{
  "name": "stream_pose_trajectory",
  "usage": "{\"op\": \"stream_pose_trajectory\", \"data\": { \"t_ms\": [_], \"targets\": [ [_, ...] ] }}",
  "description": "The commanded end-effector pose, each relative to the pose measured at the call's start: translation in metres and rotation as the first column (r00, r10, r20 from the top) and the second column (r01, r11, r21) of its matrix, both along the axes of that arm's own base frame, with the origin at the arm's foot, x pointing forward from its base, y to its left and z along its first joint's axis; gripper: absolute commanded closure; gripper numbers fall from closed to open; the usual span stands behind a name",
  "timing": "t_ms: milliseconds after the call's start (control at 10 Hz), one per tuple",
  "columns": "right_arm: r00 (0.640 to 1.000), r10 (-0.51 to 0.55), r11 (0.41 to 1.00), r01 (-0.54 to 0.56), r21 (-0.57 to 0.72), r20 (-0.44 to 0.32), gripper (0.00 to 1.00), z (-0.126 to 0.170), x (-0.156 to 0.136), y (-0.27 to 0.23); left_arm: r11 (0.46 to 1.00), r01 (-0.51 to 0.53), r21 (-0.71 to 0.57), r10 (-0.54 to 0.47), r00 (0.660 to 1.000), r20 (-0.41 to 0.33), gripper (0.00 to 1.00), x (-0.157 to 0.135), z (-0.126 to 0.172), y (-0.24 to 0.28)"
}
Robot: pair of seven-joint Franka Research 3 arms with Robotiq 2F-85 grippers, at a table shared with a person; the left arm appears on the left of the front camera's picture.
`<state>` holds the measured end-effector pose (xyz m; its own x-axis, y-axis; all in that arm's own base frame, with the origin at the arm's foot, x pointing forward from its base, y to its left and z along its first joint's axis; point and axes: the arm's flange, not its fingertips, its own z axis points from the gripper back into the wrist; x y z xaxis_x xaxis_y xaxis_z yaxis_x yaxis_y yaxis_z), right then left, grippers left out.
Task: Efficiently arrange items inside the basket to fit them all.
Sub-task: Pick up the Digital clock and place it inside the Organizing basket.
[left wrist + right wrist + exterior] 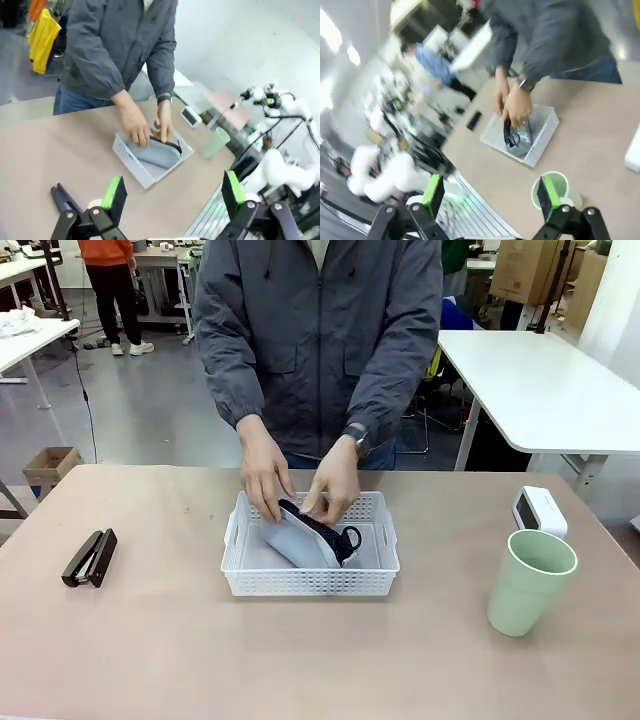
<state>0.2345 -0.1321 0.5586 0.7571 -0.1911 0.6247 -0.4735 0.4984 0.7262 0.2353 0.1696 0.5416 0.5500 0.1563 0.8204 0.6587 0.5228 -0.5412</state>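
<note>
We see L gripper high over worktop, fingers spread wide, nothing between. Black stapler lies far left, well apart from basket. Basket at ctr; grey pouch inside, tilted, black loop toward right. Person's right hand and left hand both on pouch. White box far right, green cup upright near it. R gripper fingers likewise wide apart, empty.

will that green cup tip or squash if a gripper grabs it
The green cup stands upright, tall and narrower at its base, so a push near the rim would probably tip it. It looks empty, so likely light. Its smooth tapered wall may flex or slip under a hard squeeze.
</note>
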Motion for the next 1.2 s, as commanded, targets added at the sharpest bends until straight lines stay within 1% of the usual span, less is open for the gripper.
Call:
{"op": "stream_pose_trajectory", "data": {
  "t_ms": [0,200,300,400,500,600,1100],
  "targets": [
    [0.995,-0.082,0.987,0.088,0.133,-0.055,0.0,-0.049,-0.005,-0.032,0.995,-0.023,-0.097,0.021,1.0,-0.022,0.0,-0.002,-0.048,-0.011],
    [0.99,-0.098,0.97,0.118,0.212,-0.102,0.0,-0.073,-0.006,-0.058,0.983,-0.046,-0.179,0.041,0.999,-0.034,0.0,0.002,-0.058,-0.013],
    [0.981,-0.127,0.961,0.159,0.228,-0.148,0.0,-0.084,-0.003,-0.067,0.983,-0.046,-0.179,0.039,0.998,-0.043,0.0,0.007,-0.059,-0.015],
    [0.973,-0.154,0.948,0.195,0.252,-0.172,0.0,-0.091,-0.001,-0.073,0.981,-0.063,-0.181,0.054,0.997,-0.058,0.0,0.013,-0.06,-0.016],
    [0.959,-0.23,0.933,0.266,0.244,-0.167,0.0,-0.093,-0.002,-0.074,0.98,-0.14,-0.141,0.127,0.987,-0.098,0.0,0.015,-0.059,-0.018],
    [0.973,-0.149,0.954,0.189,0.235,-0.179,0.0,-0.088,-0.003,-0.084,0.98,-0.064,-0.188,0.051,0.996,-0.072,0.0,0.026,-0.043,0.021],
    [0.973,-0.149,0.954,0.189,0.235,-0.179,0.0,-0.088,-0.003,-0.084,0.98,-0.064,-0.188,0.051,0.996,-0.072,0.0,0.026,-0.043,0.021]
  ]
}}
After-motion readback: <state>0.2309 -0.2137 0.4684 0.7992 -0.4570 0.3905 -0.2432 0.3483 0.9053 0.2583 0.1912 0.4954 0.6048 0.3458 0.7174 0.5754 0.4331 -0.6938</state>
